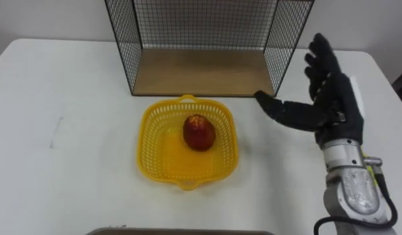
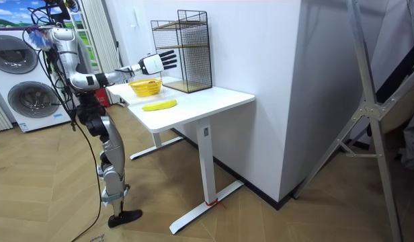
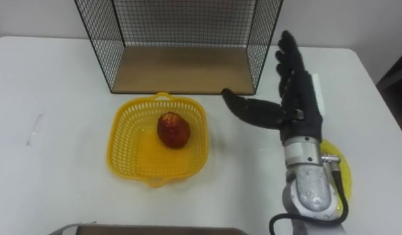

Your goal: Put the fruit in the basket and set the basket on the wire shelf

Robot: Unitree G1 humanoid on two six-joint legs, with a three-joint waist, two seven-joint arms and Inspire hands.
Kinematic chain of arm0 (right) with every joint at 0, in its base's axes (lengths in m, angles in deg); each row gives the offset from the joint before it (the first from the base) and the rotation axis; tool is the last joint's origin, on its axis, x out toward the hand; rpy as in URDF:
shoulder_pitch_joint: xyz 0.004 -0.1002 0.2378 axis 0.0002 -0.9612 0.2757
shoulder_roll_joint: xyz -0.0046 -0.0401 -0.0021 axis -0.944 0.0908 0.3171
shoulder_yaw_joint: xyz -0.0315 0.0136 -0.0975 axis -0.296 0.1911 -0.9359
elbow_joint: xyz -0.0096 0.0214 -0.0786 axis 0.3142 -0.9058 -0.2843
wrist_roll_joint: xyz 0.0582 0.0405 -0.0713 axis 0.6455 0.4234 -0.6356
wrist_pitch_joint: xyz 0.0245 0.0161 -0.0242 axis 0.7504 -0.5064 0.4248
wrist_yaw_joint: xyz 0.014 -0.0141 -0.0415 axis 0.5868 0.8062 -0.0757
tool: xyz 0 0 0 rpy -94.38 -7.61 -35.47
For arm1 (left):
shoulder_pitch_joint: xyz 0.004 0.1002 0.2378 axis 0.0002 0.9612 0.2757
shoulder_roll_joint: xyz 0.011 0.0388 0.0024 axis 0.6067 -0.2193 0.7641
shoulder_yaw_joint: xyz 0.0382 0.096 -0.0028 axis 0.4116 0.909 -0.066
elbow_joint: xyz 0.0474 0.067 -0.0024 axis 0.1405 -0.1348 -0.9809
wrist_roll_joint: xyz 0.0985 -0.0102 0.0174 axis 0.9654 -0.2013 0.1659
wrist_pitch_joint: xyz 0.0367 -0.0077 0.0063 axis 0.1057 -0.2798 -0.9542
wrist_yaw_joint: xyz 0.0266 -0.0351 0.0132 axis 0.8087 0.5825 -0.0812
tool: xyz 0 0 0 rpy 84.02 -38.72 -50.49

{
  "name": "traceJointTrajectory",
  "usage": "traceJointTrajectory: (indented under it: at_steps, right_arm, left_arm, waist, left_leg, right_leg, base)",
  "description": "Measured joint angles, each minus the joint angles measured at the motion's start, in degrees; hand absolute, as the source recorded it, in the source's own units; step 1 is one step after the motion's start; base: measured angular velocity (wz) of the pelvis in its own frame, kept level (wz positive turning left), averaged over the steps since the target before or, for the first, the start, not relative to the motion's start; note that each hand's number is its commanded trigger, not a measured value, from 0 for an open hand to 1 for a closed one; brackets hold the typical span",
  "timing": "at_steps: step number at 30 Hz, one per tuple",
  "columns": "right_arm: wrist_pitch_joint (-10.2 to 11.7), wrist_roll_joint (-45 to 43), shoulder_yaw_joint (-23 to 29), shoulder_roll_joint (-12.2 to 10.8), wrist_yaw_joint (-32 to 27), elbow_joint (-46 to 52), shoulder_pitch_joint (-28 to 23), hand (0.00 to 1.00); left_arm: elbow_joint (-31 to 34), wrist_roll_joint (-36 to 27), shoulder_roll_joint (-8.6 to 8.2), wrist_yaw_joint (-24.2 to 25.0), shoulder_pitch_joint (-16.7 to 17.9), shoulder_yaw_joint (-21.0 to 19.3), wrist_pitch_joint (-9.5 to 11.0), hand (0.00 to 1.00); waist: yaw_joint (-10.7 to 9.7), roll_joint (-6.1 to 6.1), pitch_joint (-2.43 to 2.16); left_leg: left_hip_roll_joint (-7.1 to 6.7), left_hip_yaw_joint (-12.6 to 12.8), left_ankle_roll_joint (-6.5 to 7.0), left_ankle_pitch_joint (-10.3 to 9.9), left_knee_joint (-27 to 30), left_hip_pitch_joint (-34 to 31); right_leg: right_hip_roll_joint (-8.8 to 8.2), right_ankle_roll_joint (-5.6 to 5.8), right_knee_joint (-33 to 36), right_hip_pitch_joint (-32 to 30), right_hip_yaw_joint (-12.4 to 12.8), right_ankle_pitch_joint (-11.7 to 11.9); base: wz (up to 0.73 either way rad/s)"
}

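A yellow plastic basket point(image 1: 152, 147) point(image 3: 126, 147) point(image 2: 146, 87) sits on the white table, just in front of the wire shelf point(image 1: 201, 72) point(image 3: 181, 65) point(image 2: 182, 48). A red fruit point(image 1: 199, 132) point(image 3: 173, 129) lies inside the basket. My right hand point(image 1: 322, 94) point(image 3: 289, 94) point(image 2: 158, 62) hovers open to the basket's right, fingers straight and thumb pointing toward the shelf's front corner, holding nothing. A yellow banana point(image 2: 159, 105) point(image 3: 338, 171) lies on the table, mostly hidden under my right forearm in the right eye view.
The shelf has a wooden floor and black wire walls, open toward me. The white table point(image 1: 64, 130) point(image 2: 207, 101) stands against a white wall. I stand at its long side, with washing machines point(image 2: 25, 87) behind me.
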Motion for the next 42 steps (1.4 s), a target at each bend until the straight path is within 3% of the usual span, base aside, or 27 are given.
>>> traceJointTrajectory:
  at_steps: [6,10,17,24,37,42]
  right_arm:
    - [0.44,0.47,4.02,0.17,-3.81,-0.01,-0.04,0.00]
    - [0.93,1.44,6.97,0.47,-6.62,-0.80,-0.04,0.00]
    - [0.82,0.75,8.61,0.77,-8.73,-5.81,-2.14,0.00]
    - [0.82,-4.03,9.83,0.80,-8.65,-11.34,-2.31,0.00]
    - [-4.23,-4.46,9.60,1.54,-2.49,-21.35,-2.67,0.00]
    - [-5.10,-4.51,7.73,1.89,-1.33,-24.56,-2.67,0.00]
  left_arm:
    - [-0.05,-0.02,0.00,-0.79,0.74,-2.06,0.46,0.00]
    - [-0.07,-0.05,-0.02,-0.95,1.19,-3.13,0.51,0.00]
    - [0.07,0.10,0.04,-1.50,2.20,-3.97,-0.02,0.00]
    - [2.58,0.09,0.41,-0.70,2.95,-6.21,-0.77,0.00]
    - [4.43,-0.03,0.48,0.15,3.12,-7.19,-3.22,0.00]
    - [4.45,-0.02,0.55,0.15,3.32,-7.20,-3.76,0.00]
  waist:
    - [-2.15,-0.35,0.01]
    - [-2.50,-0.51,0.02]
    - [-2.69,-1.57,-0.43]
    - [-2.67,-2.00,-0.28]
    - [-2.34,-2.56,-0.15]
    - [-2.32,-2.78,-0.18]
  left_leg:
    - [0.02,0.19,0.00,-0.01,-0.05,0.33]
    - [0.03,0.22,0.00,-0.01,-0.52,0.93]
    - [0.05,0.87,-0.03,0.05,-0.90,1.59]
    - [0.04,1.18,-0.03,0.06,-0.88,2.03]
    - [0.05,1.62,-0.03,0.05,-1.33,2.16]
    - [0.05,1.61,-0.03,0.05,-1.31,2.16]
  right_leg:
    - [0.00,0.00,-0.02,0.25,0.00,0.00]
    - [0.00,0.00,-0.01,0.73,0.03,0.00]
    - [-0.01,0.00,0.04,0.91,0.56,0.00]
    - [0.03,-0.01,0.03,0.97,0.77,0.00]
    - [0.06,0.00,0.02,0.85,1.20,0.00]
    - [0.06,0.00,0.02,0.92,1.20,0.00]
  base:
    - [-0.02]
    - [0.00]
    - [-0.05]
    - [-0.02]
    - [-0.01]
    - [0.00]
